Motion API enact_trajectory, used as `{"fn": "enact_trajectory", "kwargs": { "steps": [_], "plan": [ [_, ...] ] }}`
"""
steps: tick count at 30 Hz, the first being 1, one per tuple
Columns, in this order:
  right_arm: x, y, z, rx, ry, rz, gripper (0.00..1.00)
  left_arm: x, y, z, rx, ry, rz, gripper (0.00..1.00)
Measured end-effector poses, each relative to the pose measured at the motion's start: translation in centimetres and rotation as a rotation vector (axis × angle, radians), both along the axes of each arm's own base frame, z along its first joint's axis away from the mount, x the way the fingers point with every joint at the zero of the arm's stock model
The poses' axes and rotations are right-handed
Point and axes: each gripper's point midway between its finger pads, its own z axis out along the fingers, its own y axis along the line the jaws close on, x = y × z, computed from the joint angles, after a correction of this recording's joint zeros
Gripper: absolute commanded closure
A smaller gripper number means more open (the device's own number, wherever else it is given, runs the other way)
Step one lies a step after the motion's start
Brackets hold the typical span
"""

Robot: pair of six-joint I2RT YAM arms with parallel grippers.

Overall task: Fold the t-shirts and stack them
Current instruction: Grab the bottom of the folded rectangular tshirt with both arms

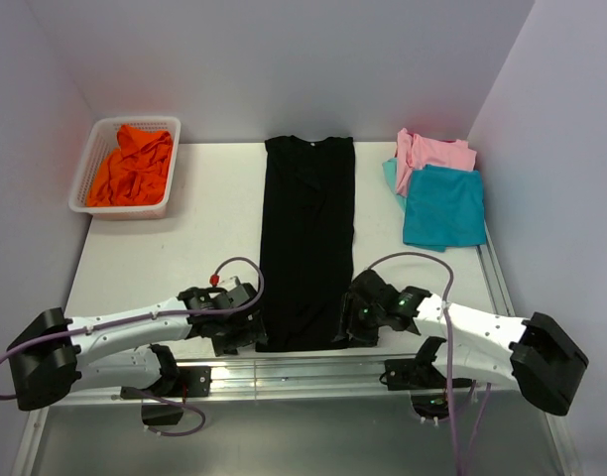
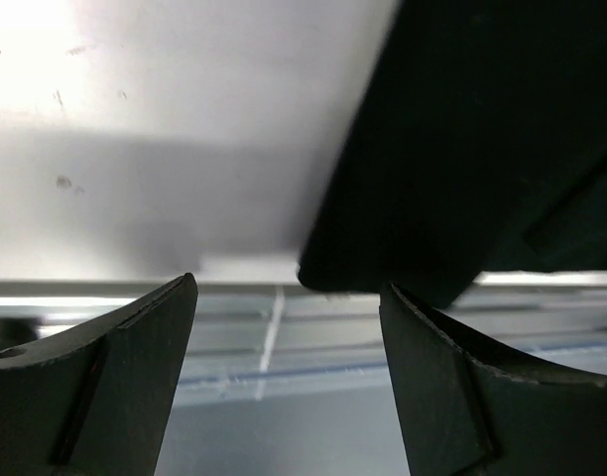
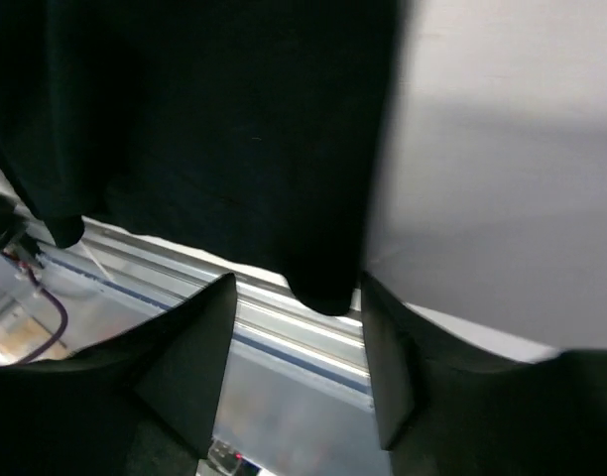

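A black t-shirt (image 1: 307, 238) lies folded into a long narrow strip down the middle of the table, collar at the far end. My left gripper (image 1: 252, 327) is open at its near left corner; in the left wrist view the corner (image 2: 462, 149) hangs just past my open fingers (image 2: 145, 337). My right gripper (image 1: 351, 322) is open at the near right corner; the hem corner (image 3: 323, 288) sits between its fingers (image 3: 204, 337). A teal shirt (image 1: 442, 206) lies folded on a pink one (image 1: 434, 152) at the far right. An orange shirt (image 1: 133, 164) fills the basket.
A white mesh basket (image 1: 95, 149) stands at the far left of the table (image 1: 194, 228). The table's near edge is a metal rail (image 1: 303, 369) right under both grippers. Grey walls close in on three sides.
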Motion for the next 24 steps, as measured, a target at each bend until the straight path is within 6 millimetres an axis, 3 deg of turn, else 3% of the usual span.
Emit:
{"fn": "enact_trajectory", "kwargs": {
  "steps": [1, 4, 13, 17, 23, 24],
  "plan": [
    [-0.1, 0.5, 0.0, 0.009, 0.001, 0.012, 0.47, 0.1, 0.1, -0.4, 0.007, 0.003, 0.0, 0.2],
    [-0.4, 1.6, -0.5, 0.017, 0.01, 0.034, 0.71, 0.2, 0.5, -1.3, 0.017, 0.012, -0.002, 0.2],
    [-0.8, 2.1, -1.0, 0.024, 0.015, 0.043, 0.9, 1.2, -0.4, -1.4, -0.019, 0.013, -0.016, 0.22],
    [-0.9, 2.0, -1.1, 0.049, 0.007, 0.029, 0.94, 1.7, -1.2, -1.4, -0.021, 0.015, -0.038, 0.29],
    [-1.2, 1.5, -1.0, 0.055, -0.004, 0.02, 0.97, 2.3, -2.8, -1.8, -0.044, 0.016, -0.082, 0.7],
    [-1.3, 1.3, -1.0, 0.051, -0.004, 0.018, 0.98, 2.3, -3.0, -1.9, -0.049, 0.014, -0.092, 0.84]
  ]
}}
